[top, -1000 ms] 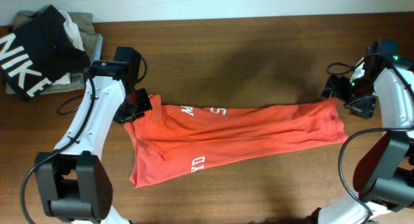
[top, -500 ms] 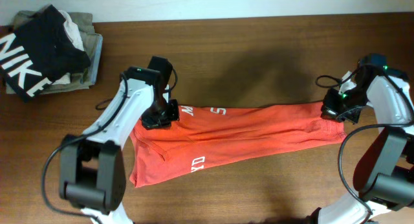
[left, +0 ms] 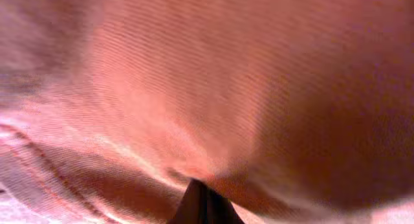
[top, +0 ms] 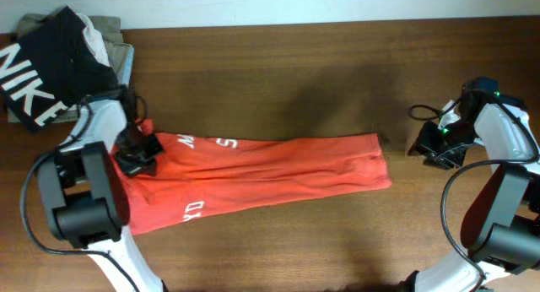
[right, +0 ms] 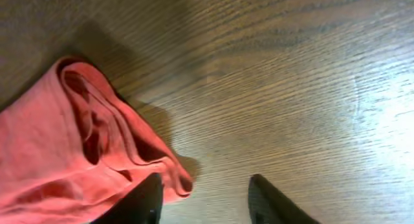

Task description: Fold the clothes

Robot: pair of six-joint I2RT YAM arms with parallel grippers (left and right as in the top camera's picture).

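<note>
**Desk:** What's changed?
**Me:** In the last half second the T-shirt (top: 253, 170) has slid along the table (top: 295, 81), dragged by my left gripper (top: 137, 150). My right gripper (top: 434, 148) has let go and now sits clear of the shirt's other end.
**Desk:** Claws?
**Me:** Left is clamped on the shirt's end, with cloth bunched around it. Right stands parted, bare wood between its fingers (right: 143, 201). The shirt's rolled edge lies just beside one of them.
**Desk:** Surface, room?
**Me:** Dark brown wood grain, with a glare patch in the right wrist view on the side away from the shirt. A pale wall strip (top: 337, 1) runs behind the table. Past the shirt's clamped end, a black NIKE garment (top: 38, 68) lies on khaki folded ones (top: 122, 57), apart from the shirt.
**Desk:** Anything unclear?
**Me:** The left wrist view is all blurred red cloth, with two dark fingertips pressed together at the bottom edge. The shirt lies as a long creased band. Its white letters are partly tucked into folds and I can't read them. The frame edge cuts off the NIKE garment.
</note>
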